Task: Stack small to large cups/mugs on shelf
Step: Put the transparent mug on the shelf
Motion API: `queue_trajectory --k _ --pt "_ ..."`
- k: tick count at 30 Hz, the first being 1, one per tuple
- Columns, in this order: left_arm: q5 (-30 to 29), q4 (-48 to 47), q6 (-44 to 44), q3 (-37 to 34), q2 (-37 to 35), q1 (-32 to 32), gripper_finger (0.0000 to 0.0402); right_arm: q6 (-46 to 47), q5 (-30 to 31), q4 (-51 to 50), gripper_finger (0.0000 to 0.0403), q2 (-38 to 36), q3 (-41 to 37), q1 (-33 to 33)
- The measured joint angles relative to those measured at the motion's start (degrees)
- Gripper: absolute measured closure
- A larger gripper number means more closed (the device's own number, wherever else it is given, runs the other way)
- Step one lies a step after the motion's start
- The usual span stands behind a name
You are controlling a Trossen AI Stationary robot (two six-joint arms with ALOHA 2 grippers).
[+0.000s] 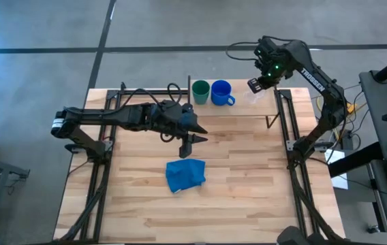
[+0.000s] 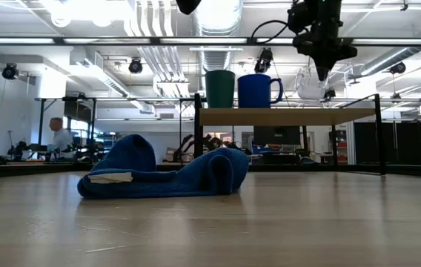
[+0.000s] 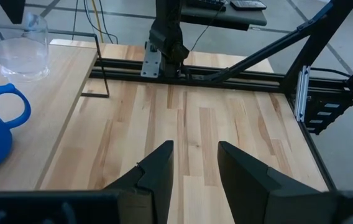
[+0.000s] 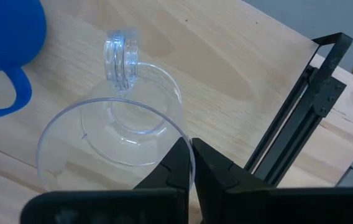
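Glass (image 4: 111,134) rim in R gripper (image 4: 192,163)

1. Three vessels on the shelf (image 1: 248,111): one green cup (image 1: 200,90), one blue mug (image 1: 221,93), one clear glass (image 4: 111,140).
2. One blue cloth (image 1: 185,174) in front of the shelf.
3. Two robot arms.

High view straight down over whole table (image 1: 248,177); low view level across tabletop — both share shelf (image 2: 284,116); R wrist view close, angled down at shelf; L wrist view across tabletop, shelf at left edge
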Motion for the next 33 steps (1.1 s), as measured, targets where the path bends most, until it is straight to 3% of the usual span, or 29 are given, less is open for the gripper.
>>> queue_trajectory --k 33 --pt "0.0 0.0 0.0 0.0 0.1 0.0 0.0291 3.8 0.4 0.0 0.0394 0.1 -2.9 0.0"
